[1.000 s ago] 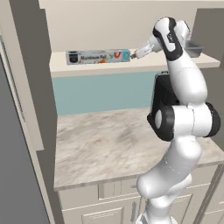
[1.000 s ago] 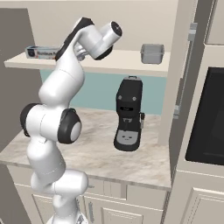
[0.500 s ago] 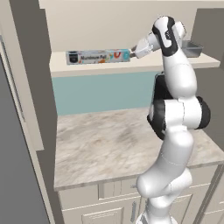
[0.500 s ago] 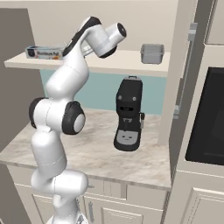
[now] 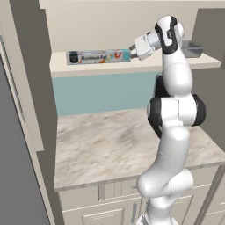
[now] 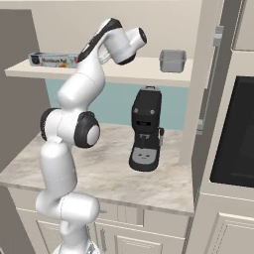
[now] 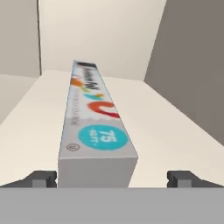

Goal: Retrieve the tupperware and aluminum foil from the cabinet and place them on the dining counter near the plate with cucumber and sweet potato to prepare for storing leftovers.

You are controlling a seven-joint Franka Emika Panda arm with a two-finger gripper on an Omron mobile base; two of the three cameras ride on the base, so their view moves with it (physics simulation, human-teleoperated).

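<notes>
Two dark fingertips [image 7: 41, 178] stand spread wide, one on each side of the near end of the aluminum foil [image 7: 94, 127], not gripping it: the hand [image 7: 111, 179] is released. Beyond, the carton lies lengthwise on the cream cabinet [image 5: 88, 68] shelf. Farther along that shelf sits the tupperware [image 6: 172, 60].

This is looking like a home kitchen, rendered rather than filmed. A marbled countertop [image 5: 118, 145] is running over white panelled drawer fronts [image 5: 105, 211], with a teal backsplash [image 5: 101, 92] sitting behind it. A black coffee machine [image 6: 145, 130] is standing on the counter, and a dark built-in oven [image 6: 233, 131] is showing at the right edge. Above, an open cream cabinet shelf [image 6: 134, 72] is carrying a carton of aluminum foil [image 5: 99, 57] and a small grey tupperware tub [image 6: 172, 60].
</notes>
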